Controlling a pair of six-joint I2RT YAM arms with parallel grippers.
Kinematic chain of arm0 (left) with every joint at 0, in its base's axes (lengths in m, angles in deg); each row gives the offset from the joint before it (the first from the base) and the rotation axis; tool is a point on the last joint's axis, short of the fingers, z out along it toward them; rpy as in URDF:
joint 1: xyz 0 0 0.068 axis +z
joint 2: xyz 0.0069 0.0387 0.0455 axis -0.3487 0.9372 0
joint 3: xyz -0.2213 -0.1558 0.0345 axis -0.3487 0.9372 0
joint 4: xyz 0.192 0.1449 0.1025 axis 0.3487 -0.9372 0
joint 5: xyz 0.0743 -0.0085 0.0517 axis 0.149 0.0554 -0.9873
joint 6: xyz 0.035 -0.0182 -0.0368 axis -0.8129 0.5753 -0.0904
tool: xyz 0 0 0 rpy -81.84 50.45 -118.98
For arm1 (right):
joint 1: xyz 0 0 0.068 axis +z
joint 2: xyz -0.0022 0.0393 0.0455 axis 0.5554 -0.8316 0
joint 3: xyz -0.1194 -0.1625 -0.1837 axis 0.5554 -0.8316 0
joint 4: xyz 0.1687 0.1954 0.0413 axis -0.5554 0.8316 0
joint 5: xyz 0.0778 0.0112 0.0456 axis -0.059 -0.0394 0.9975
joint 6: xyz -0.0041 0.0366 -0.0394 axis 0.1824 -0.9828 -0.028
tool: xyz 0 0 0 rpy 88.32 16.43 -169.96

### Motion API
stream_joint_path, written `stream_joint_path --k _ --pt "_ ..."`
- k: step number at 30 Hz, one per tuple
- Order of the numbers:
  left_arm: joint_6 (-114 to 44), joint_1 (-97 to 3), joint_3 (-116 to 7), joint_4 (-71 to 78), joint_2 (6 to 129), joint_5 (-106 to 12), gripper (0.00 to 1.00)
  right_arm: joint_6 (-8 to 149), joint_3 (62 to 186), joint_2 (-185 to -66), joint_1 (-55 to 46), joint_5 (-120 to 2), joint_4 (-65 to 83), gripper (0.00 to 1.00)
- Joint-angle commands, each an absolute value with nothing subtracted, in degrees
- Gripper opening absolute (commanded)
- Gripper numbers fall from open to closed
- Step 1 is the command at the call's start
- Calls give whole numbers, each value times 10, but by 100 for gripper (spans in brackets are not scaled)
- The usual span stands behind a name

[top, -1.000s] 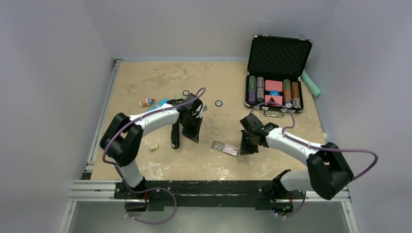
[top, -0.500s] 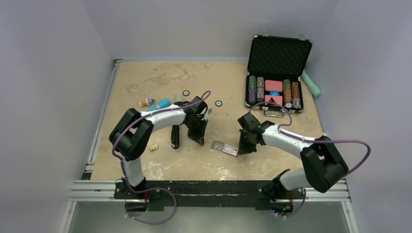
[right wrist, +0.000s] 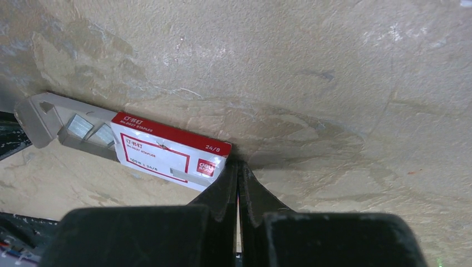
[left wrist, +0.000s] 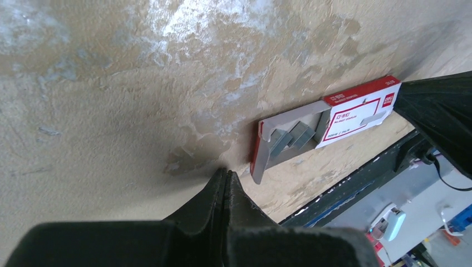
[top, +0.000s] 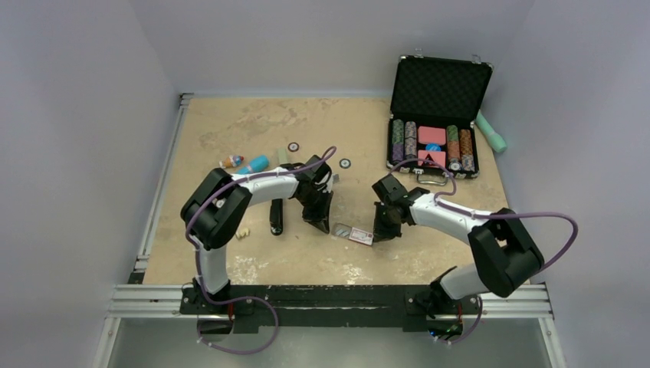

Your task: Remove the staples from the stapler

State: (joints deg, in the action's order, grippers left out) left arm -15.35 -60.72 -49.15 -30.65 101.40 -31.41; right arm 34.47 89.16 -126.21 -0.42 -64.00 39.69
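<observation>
Black and shut tight, the left pincer (left wrist: 225, 177) holds nothing. Its tip points down at the table (left wrist: 111, 83), just beside the open end of a grey tray (left wrist: 266, 151). The tray sticks part way out of a red and white box (left wrist: 356, 114). Some grey staples (left wrist: 293, 135) lie in the tray.

The right pincer (right wrist: 238, 167) is shut tight too and holds nothing. Its tip is down at the other end of the box, right by the red corner. I cannot tell if it touches the box. So the box lies flat on the table between the two pincers, one at each end.

From above, the stapler (top: 276, 216) is the long black thing lying on the table. It is just to the left of the left pincer, and no pincer touches it. A small tan bit (top: 242, 233) lies near it, further left.

Further back on the table are a little blue tube (top: 257, 162), a small orange and white thing (top: 230, 162) and two small round rings (top: 293, 146).

At the far right a black case (top: 441, 88) stands open. Rows of chips (top: 404, 142) sit in it. A teal thing (top: 491, 132) lies just to the right of the case.
</observation>
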Motion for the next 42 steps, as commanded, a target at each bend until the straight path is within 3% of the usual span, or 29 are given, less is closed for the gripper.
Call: stream_joint_path --k 1,42 --pt "-138 -612 -495 -278 1021 -297 0 360 909 -1283 -3 -652 380 0" --pt "-131 -613 -448 -262 995 -305 0 400 977 -1391 18 -636 351 0"
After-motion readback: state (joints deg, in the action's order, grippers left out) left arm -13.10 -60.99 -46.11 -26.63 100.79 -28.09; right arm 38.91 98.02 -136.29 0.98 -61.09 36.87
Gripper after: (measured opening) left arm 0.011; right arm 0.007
